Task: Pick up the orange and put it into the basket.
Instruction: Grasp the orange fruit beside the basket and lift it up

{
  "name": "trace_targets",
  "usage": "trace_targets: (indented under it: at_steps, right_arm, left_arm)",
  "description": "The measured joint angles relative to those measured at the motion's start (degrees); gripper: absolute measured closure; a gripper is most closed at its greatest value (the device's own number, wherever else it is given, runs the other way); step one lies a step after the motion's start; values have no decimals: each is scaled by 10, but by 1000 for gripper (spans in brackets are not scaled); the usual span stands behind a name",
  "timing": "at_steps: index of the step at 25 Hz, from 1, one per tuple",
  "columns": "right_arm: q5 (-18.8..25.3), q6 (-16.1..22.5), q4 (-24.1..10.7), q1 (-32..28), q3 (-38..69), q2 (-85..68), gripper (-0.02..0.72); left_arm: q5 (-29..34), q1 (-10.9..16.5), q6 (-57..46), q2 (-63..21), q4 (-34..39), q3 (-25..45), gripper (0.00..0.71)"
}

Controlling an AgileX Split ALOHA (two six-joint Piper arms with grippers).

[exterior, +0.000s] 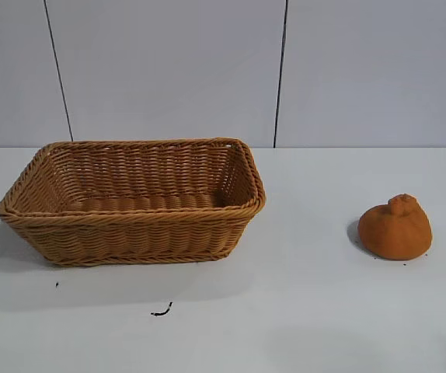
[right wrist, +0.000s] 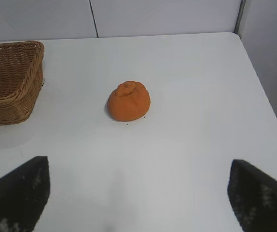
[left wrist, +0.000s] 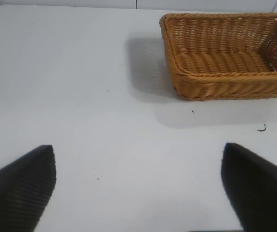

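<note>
We are at the approach step: the orange (exterior: 395, 228) sits on the counter (exterior: 301, 311), well apart from the empty basket (exterior: 134, 219). Our right end effector (right wrist: 138, 193) hangs fingers apart, short of the fruit; next it must descend and straddle it. The left end effector (left wrist: 138, 188) idles, fingers apart.

Looks like a lab/test cell to me: I work at a plain white bench (exterior: 301, 311) w/ bare grey wall panels (exterior: 168, 70) behind (dark seams between them).
</note>
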Motion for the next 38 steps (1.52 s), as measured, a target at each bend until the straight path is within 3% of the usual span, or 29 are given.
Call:
trace_targets:
  at_steps: [12,19,26,38]
  right_arm:
    - [1,0,4,0,-8,30,10]
    - [14,0,9,0,-114,252,10]
    - [60,0,18,0,-275,518,10]
    - [59,-17,45,0,-506,870,10]
  left_arm:
    - [0,0,0,0,0,0,44]
    - [0,0,0,0,0,0,44]
    - [0,0,0,0,0,0,44]
    - [0,0,0,0,0,0,44]
